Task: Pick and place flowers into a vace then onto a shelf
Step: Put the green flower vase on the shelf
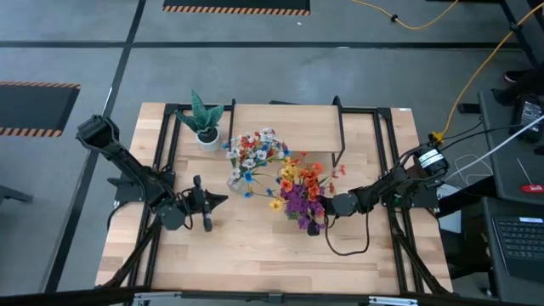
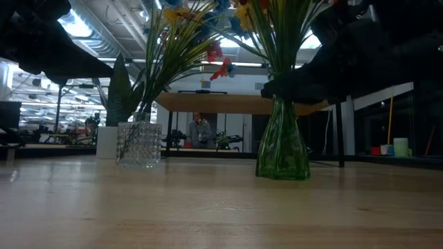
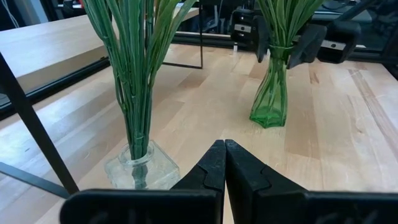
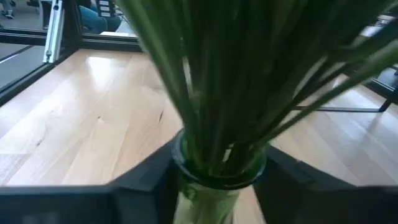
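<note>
Right gripper (image 1: pixel 327 206) closing around neck of green glass vase (image 2: pixel 282 149), fingers (image 4: pixel 146 180) either side of the rim; vase base on the pale wood tabletop (image 1: pixel 255 246). Flowers (image 1: pixel 299 189) stand in it; second bunch (image 1: pixel 253 153) in a clear glass vase (image 2: pixel 139 144) beside. Left gripper (image 3: pixel 224 163) pinched closed, empty, near clear vase. Shelf (image 1: pixel 289 127) at table's far side, potted plant (image 1: pixel 204 119) next to it. Room behind: person (image 2: pixel 199 130) seated, ceiling lights
</note>
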Motion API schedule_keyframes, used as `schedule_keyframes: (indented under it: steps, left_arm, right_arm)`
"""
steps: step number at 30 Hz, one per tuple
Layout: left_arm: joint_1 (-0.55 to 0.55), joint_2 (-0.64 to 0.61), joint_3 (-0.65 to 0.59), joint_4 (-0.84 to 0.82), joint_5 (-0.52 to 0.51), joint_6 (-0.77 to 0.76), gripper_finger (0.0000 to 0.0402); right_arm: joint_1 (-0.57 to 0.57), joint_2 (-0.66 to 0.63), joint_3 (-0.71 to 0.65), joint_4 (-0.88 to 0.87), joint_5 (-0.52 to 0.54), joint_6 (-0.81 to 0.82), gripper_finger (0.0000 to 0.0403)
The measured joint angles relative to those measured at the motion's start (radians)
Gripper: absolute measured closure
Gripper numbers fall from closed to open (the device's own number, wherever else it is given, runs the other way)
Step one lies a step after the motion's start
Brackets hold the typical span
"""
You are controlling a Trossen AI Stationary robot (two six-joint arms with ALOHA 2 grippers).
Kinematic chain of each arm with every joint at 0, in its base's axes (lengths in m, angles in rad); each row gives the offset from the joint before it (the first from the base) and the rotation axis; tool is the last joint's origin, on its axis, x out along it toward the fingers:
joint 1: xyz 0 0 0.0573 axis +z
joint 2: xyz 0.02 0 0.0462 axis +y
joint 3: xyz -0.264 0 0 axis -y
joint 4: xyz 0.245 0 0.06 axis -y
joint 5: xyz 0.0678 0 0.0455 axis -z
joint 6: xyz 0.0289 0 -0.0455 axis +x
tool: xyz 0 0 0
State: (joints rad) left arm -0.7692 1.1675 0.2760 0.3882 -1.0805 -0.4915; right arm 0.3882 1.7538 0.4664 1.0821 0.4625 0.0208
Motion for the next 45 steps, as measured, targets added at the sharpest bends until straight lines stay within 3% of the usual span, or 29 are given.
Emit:
schedule_keyframes:
  steps: [5, 13, 20, 32, 36, 45]
  left_arm:
    - [0.0, 0.0, 0.0, 0.0, -0.001, 0.014, 0.04]
    - [0.0, 0.0, 0.0, 0.0, -0.002, 0.043, 0.04]
    - [0.0, 0.0, 0.0, 0.0, -0.036, 0.045, 0.04]
    - [0.0, 0.0, 0.0, 0.001, -0.035, 0.035, 0.04]
    - [0.0, 0.0, 0.0, 0.001, -0.034, 0.023, 0.04]
    - [0.0, 0.0, 0.0, 0.001, -0.033, 0.023, 0.0399]
  right_arm:
    - [0.001, -0.001, -0.001, -0.011, 0.001, -0.001, 0.0293]
    - [0.001, -0.024, -0.044, 0.018, 0.0, 0.029, 0.0292]
    - [0.013, -0.191, -0.139, 0.001, 0.002, 0.05, 0.0292]
    - [0.121, -0.466, -0.17, -0.227, -0.001, 0.053, 0.0292]
    - [0.151, -0.532, -0.171, -0.336, 0.045, 0.054, 0.0292]
    - [0.185, -0.681, -0.171, -0.407, 0.063, 0.048, 0.0292]
